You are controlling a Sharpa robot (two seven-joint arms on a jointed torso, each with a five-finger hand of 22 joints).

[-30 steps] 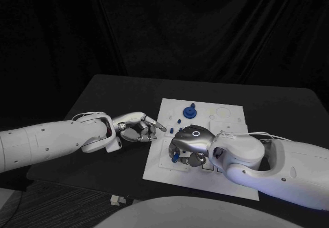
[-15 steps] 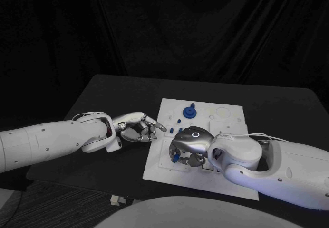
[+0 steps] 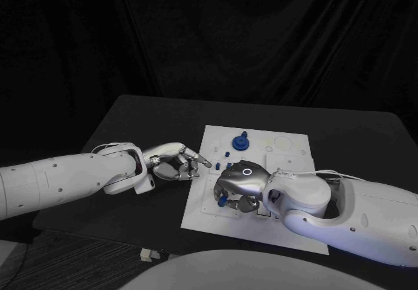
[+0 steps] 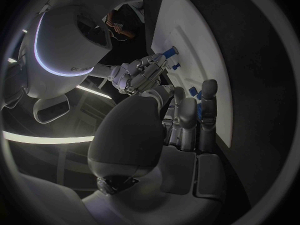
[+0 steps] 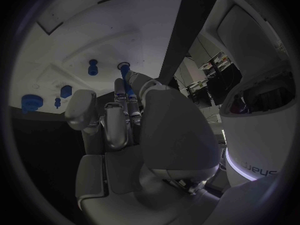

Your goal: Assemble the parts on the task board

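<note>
Beneath the right hand, on the near-left part of the task board, we see a slender blue peg pinched at the fingertips, its far end meeting a small ringed hole in the white plate. We judge the step in hand to be seating this peg. To do it well, we would keep the peg's axis in line with the hole, press along that axis only, and release once it stands without support; a sideways push could jam or tip it. The peg's long axis runs out from the fingertips towards the board, so that it points away from the palm and down at the plate; whether it has entered the hole we cannot tell. Beyond the right hand's fingers, other blue parts stand in the board, and a larger blue disc with a knob sits farther off. The left hand hovers just beside the board's left edge, fingers loosely curled and apart, holding nothing.
</note>
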